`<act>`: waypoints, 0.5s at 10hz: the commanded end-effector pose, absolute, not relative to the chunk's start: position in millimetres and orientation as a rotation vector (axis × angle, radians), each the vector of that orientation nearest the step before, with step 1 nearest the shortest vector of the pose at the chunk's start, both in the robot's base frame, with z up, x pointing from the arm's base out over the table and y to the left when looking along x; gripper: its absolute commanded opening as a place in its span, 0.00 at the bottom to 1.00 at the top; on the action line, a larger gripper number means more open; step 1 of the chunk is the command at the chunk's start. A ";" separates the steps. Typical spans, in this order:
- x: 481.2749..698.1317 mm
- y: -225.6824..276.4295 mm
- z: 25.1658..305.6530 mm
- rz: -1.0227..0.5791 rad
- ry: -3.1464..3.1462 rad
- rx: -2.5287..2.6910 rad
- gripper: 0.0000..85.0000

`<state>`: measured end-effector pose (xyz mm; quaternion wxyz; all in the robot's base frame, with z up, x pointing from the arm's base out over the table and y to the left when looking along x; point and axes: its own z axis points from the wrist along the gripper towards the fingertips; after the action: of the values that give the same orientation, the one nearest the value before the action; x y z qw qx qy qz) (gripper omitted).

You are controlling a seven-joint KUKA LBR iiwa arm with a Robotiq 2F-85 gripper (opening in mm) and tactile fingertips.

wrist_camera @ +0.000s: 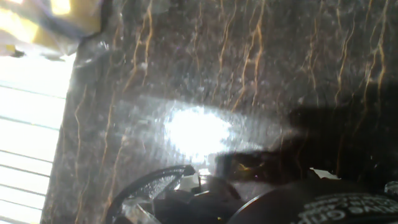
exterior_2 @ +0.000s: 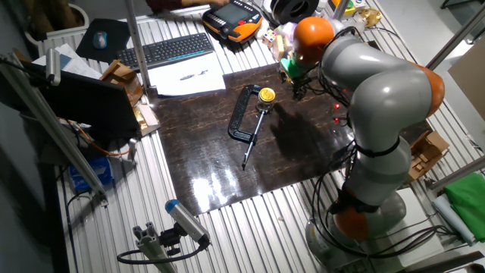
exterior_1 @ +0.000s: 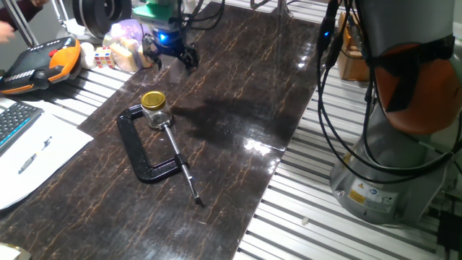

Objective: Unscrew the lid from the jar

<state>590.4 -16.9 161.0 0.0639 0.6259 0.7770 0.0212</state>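
Gold-yellow lid (exterior_1: 153, 98) on clear glass jar (exterior_1: 156, 115), black C-clamp (exterior_1: 141, 145), dark brown tabletop (exterior_1: 238, 94) with orange veining

**A:** Where does one fixed view sit?

**B:** Low and close at the worktop's (exterior_1: 238, 101) edge, looking along the dark slab, with the arm's base (exterior_1: 382, 180) at right and the keyboard (exterior_1: 14, 119) at left.

**A:** And the other fixed view?

**B:** High and farther back, looking down from another angle on the whole arm (exterior_2: 379, 98), the worktop (exterior_2: 220, 174) and the keyboard (exterior_2: 167, 49) beyond.

**A:** What do both share?

**B:** The clamp (exterior_1: 148, 148) and jar (exterior_1: 155, 115) on the slab; in the high view, the clamp (exterior_2: 241, 114).

**A:** The hand view?

**B:** Very near, facing down at the glaring, blurred worktop (wrist_camera: 249, 74).
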 end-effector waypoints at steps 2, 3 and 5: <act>592.0 -7.1 161.5 0.062 2.360 1.921 1.00; 591.7 1.2 157.9 0.044 2.349 1.932 1.00; 587.7 23.5 146.4 -0.071 2.315 1.901 1.00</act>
<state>587.1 22.6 144.9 0.0676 0.6340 0.7701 -0.0203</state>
